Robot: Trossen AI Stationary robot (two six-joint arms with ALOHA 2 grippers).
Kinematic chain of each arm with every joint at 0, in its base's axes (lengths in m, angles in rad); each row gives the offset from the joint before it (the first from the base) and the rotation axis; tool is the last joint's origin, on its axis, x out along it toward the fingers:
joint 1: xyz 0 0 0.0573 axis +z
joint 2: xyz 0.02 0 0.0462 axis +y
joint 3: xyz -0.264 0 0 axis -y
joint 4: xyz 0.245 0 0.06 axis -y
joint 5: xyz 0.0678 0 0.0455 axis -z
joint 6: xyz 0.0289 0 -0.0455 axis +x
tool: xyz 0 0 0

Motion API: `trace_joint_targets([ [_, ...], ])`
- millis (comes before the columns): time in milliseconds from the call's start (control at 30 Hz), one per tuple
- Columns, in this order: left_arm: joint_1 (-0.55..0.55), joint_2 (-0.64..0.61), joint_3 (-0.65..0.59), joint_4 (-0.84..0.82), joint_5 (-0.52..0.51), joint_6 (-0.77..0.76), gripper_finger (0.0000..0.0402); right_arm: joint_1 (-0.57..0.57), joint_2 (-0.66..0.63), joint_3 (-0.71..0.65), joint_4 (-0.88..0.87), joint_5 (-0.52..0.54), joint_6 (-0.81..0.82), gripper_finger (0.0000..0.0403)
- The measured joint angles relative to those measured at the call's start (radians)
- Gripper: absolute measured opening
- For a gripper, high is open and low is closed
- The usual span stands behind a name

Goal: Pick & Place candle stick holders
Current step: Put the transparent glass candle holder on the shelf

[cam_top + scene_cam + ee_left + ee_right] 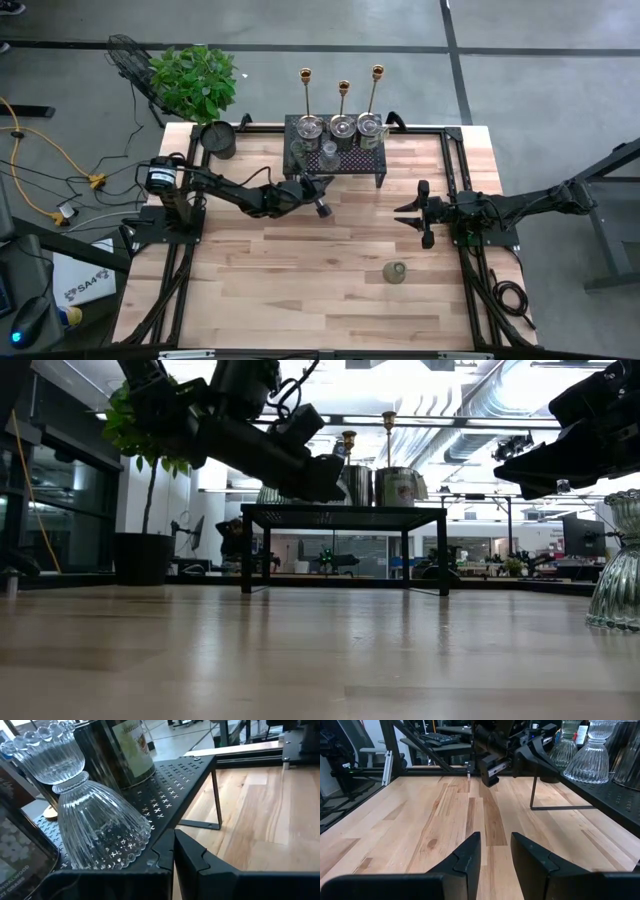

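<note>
Your left gripper [322,207] is closed and empty, just in front of the rack [185,780]. A clear glass holder [95,830] stands on the rack's edge beside a labelled tin [120,750] whose writing is too cut off to read. Your right gripper [418,215] waits partly open and empty.

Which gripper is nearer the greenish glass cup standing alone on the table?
Right. The right gripper hovers just beyond the greenish glass cup; the left gripper is farther, by the rack.

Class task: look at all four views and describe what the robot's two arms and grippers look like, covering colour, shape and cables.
Both arms are dark, jointed and slim. The left gripper and right gripper each end in two black angular fingers with stepped inner edges. Black cables run along the left arm, and a round black motor housing sits at its base.
</note>
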Motion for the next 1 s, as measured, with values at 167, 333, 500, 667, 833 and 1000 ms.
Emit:
trace_joint_targets([
  [167, 0.000, 0.000, 0.000, -0.002, -0.045, -0.001, 0.0000, 0.000, 0.000, 0.000, 0.000, 0.000, 0.000, 0.0099],
  [333, 0.000, 0.000, 0.000, -0.005, -0.071, -0.001, 0.0000, 0.000, 0.000, 0.000, 0.000, 0.000, 0.000, 0.0099],
  [500, 0.000, 0.000, 0.000, -0.004, -0.098, -0.001, 0.0000, 0.000, 0.000, 0.000, 0.000, 0.000, 0.000, 0.0099],
  [667, 0.001, 0.000, 0.000, -0.004, -0.120, -0.001, 0.0000, 0.000, 0.000, 0.000, 0.000, 0.000, 0.000, 0.0099],
  [833, 0.001, 0.000, 0.000, -0.004, -0.130, -0.001, 0.0000, 0.000, 0.000, 0.000, 0.000, 0.000, 0.000, 0.0099],
  [1000, 0.001, 0.000, 0.000, -0.004, -0.147, -0.001, 0.0000, 0.000, 0.000, 0.000, 0.000, 0.000, 0.000, 0.0099],
])
